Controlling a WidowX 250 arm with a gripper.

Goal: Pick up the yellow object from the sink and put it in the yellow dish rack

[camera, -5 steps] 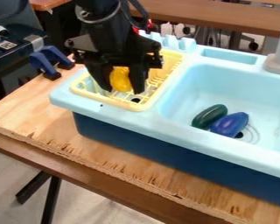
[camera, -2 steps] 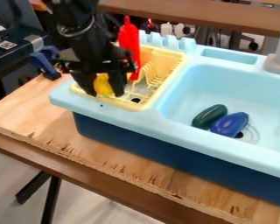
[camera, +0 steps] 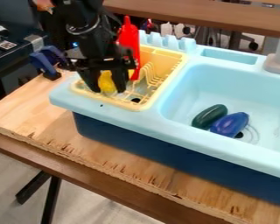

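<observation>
Gripper [camera: 109,89] upper left, fingers parted only by clamped yellow object [camera: 106,82], at yellow rack [camera: 117,102]; red bottle [camera: 129,40] nearby.

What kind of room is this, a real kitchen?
Probably a robotics lab: a toy sink sits on a rough plywood board, a robot gripper hangs over its dish rack, and blue clamps stand nearby.

Smooth plastic sink [camera: 177,131], rough-edged wooden tabletop [camera: 40,116], plastic rack [camera: 159,60], glossy blue toy [camera: 230,124]
</observation>
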